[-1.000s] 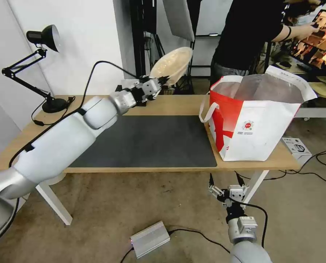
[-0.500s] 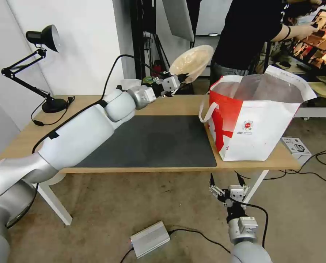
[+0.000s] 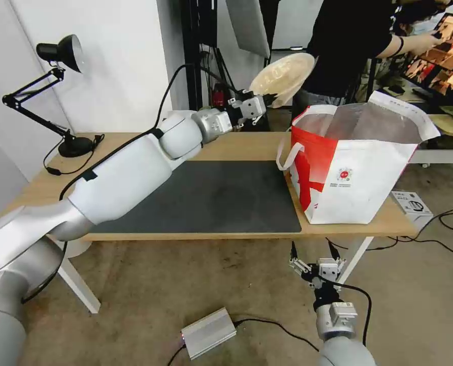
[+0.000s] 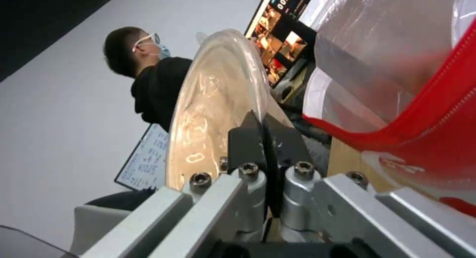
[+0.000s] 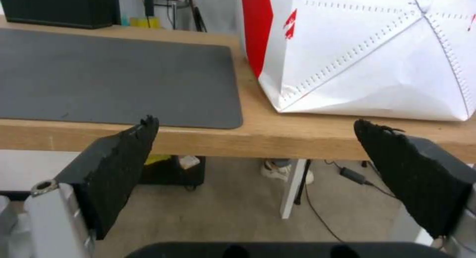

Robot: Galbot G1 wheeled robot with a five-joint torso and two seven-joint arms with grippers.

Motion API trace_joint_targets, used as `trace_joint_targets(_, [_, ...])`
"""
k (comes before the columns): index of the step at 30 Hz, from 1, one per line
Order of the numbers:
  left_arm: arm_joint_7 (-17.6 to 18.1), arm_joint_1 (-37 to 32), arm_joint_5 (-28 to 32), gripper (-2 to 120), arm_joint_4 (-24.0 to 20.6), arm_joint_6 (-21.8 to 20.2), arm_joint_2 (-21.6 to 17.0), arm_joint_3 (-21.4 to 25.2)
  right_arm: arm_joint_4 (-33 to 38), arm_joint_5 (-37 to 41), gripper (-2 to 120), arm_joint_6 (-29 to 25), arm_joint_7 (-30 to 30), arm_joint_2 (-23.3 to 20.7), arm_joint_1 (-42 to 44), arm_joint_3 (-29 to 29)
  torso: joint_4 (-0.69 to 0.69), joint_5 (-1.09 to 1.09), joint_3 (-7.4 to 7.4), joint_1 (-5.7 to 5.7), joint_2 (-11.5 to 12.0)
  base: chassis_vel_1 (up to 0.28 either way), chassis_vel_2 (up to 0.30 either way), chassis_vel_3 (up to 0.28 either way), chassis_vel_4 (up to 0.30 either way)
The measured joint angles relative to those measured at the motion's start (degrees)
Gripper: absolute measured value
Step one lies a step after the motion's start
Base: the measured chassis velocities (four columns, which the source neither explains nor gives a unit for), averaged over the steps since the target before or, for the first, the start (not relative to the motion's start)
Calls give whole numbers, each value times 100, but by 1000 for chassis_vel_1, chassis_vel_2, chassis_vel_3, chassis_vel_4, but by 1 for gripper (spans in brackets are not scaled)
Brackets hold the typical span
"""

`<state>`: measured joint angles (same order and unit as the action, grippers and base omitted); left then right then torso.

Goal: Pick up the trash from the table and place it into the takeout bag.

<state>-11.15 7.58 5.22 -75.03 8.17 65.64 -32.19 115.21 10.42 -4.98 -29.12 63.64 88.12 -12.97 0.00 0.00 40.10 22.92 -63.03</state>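
Tabletop [image 3: 236, 145] stands mid-frame; upper centre, the left gripper [image 3: 259, 104] has its jaws pinching the tilted bowl's [image 3: 282, 73] rim, just left of the bag [image 3: 358, 168]. Thin grip: it could slip out short. Right gripper [image 3: 315, 267] hangs spread, lower right.

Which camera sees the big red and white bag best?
The head view: it shows the whole takeout bag standing open on the table, foil lining and logo too. The left wrist view catches just its red rim and foil beside the bowl. The right wrist view shows its lower white side.
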Motion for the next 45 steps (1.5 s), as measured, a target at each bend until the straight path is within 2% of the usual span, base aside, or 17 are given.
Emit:
trace_joint_targets(25, [-29,232,-264,0,856,239,1031,-269,20,-1,100,-27,0,85,12,-8,0,1,0,0,0,0,0,0,0])
trace_joint_targets(45, [-73,93,-411,0,1006,377,1300,-313,34,-38,100,-26,1,100,83,-58,0,0,0,0,0,0,0,0,0])
